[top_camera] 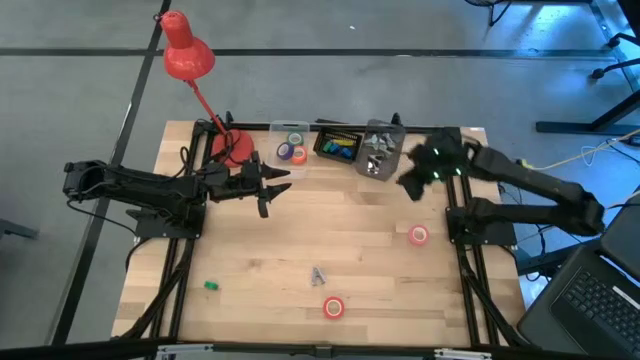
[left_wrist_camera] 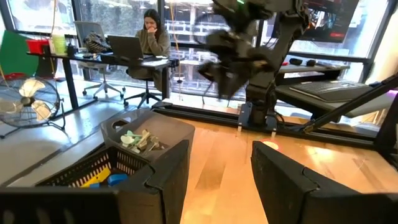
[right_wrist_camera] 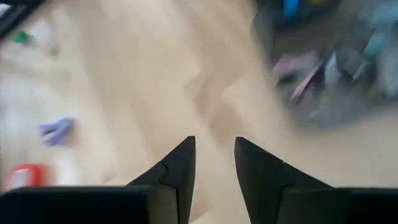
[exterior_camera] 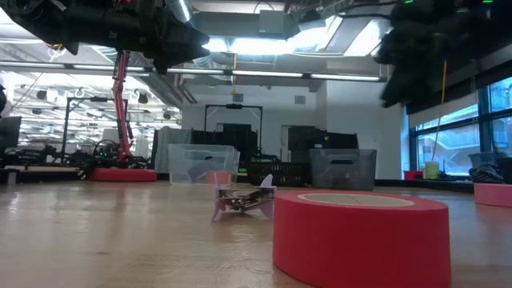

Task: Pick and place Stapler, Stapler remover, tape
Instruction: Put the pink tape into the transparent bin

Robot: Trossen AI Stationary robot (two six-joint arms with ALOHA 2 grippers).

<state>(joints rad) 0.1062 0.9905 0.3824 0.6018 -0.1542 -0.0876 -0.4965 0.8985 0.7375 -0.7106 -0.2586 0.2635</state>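
I am holding the left pincer (top_camera: 275, 187) idle above the desk (top_camera: 250, 250) just in front of the clear bin (top_camera: 290, 132), its fingers (left_wrist_camera: 158, 174) standing apart and gripping nothing. That bin is already carrying several tape rolls (top_camera: 293, 151). Next along the back edge is the black tray (top_camera: 338, 143), then the grey bin (top_camera: 378, 150), which seems to be filling with staple removers.

I am running the right pincer (top_camera: 412, 183) just in front of that grey bin; its fingers (right_wrist_camera: 180, 165) are parted with nothing between them, so I judge it released. Still lying loose on the desk are a small green piece (top_camera: 211, 286) at front left, a staple remover (top_camera: 318, 275) near the middle front, a red tape roll (top_camera: 334, 308) at the front edge and a pink tape roll (top_camera: 418, 235) on the right. I cannot make out a stapler.

To do the next pick well, I should be swinging the right arm to the pink roll, the closest piece, dropping straight down with the fingers astride the ring's wall, and closing only once low.

The overhead view is giving me the whole layout; the low view (exterior_camera: 360, 232) is showing the red roll looming close and the remover (exterior_camera: 240, 200) behind it. The left wrist view is showing the grey bin's contents (left_wrist_camera: 137, 140) and a person seated at a far workstation; the right wrist view is too smeared to place things.
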